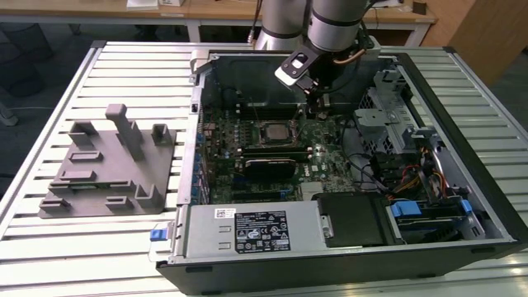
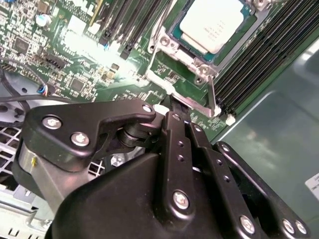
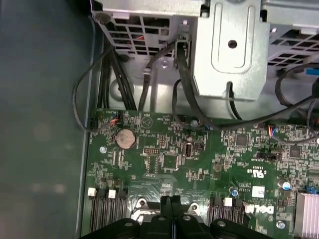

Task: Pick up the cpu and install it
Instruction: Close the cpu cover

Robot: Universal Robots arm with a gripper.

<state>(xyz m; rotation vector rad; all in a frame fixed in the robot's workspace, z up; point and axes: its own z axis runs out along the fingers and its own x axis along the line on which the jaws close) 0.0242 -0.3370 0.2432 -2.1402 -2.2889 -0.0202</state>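
The cpu point(image 1: 272, 131) is a small square chip with a pale silver top, lying flat in its socket on the green motherboard point(image 1: 326, 164) inside the open computer case point(image 1: 462, 154). In the second wrist view the cpu point(image 2: 214, 25) sits inside the metal socket frame point(image 2: 174, 55). My gripper point(image 1: 320, 111) hangs just beside the socket, toward the exterior view's right. Its black fingers point(image 2: 175, 124) are pressed together with nothing between them, tips down at the socket frame's edge. In the first wrist view the gripper point(image 3: 172, 201) is shut above the board.
A big grey plastic tray point(image 1: 107, 167) with upright posts lies on the slatted table point(image 1: 49, 247) at the exterior view's left. A black block point(image 1: 268, 166) sits below the socket. A power supply point(image 1: 247, 229), drive cage point(image 1: 387, 111) and loose cables point(image 3: 124, 84) crowd the case.
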